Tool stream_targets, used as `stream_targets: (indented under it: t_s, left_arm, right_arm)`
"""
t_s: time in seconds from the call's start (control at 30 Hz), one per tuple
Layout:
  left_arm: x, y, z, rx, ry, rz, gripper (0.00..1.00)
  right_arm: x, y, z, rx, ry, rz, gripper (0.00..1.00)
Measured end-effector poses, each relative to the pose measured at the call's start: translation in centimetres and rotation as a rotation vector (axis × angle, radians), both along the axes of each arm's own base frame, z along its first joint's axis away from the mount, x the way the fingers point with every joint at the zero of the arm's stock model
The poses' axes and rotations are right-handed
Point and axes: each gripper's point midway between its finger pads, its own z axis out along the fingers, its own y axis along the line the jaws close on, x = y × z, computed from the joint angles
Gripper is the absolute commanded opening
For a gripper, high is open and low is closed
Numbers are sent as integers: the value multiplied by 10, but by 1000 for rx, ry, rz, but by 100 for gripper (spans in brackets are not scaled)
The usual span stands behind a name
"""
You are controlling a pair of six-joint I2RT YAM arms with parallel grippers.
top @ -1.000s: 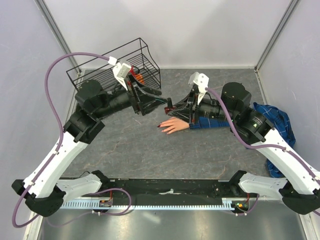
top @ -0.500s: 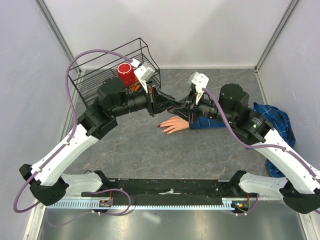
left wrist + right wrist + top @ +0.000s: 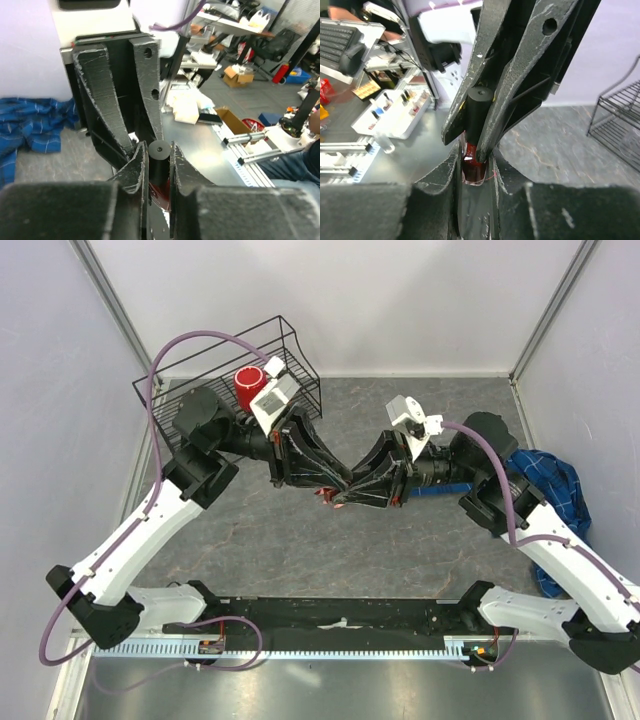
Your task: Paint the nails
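Left claw (image 3: 157, 152) is clamped nearly shut on the black cap (image 3: 479, 114); the right claw (image 3: 474, 161) is closed on the polish bottle (image 3: 474, 172). Uncapping is judged in hand; a twist and lift are called for. Nails (image 3: 323, 494) are glimpsed below, at 5 o'clock from the basket (image 3: 210, 352).

The polish bottle (image 3: 474, 170) was dark red glass under a matte black cap (image 3: 479, 107). The left gripper (image 3: 159, 150) and the right gripper (image 3: 475, 160) both had rough charcoal-black fingers (image 3: 525, 65). The desk (image 3: 260, 530) was grey with pale marbled veining. The wire basket (image 3: 215, 370) was black, the cup (image 3: 248, 388) bright red. The crumpled cloth (image 3: 548, 480) was blue plaid crossed by thin light lines. The left arm (image 3: 130, 540) and right arm (image 3: 580, 570) were white with black joints, and the cable (image 3: 205, 335) was pale purple.
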Motion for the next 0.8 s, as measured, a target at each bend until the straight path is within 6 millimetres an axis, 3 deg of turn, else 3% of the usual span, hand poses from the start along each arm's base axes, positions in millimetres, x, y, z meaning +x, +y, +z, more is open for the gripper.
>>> stream_targets:
  t_s: [0.03, 0.07, 0.13, 0.17, 0.23, 0.33, 0.47, 0.63, 0.7, 0.8]
  left_arm:
    - [1, 0, -1, 16, 9, 3, 38]
    - [3, -1, -1, 26, 7, 10, 54]
    - [9, -3, 1, 50, 29, 58, 64]
    - [9, -2, 3, 59, 40, 84, 83]
    - [20, -1, 8, 44, 31, 186, 86]
    - [35, 6, 12, 41, 50, 332, 82]
    - [56, 13, 10, 59, 111, 497, 62]
    - [87, 9, -13, 137, 215, 654, 59]
    - [91, 3, -25, 175, 239, 681, 57]
    - [88, -7, -35, 210, 253, 683, 46]
  right_arm:
    - [2, 0, -3, -15, 1, -12, 0]
    - [4, 0, -4, -22, -4, -21, 0]
    - [12, 0, -6, -44, -26, -66, 0]
    - [17, 0, -10, -60, -33, -96, 0]
    - [23, 0, -19, -96, -37, -133, 0]
    - [30, -1, -31, -154, -57, -194, 0]
    - [50, -7, -38, -196, -83, -308, 0]
    - [74, -15, -42, -229, -99, -448, 0]
    - [81, -18, -43, -239, -101, -489, 0]
    - [89, -22, -45, -251, -104, -539, 0]
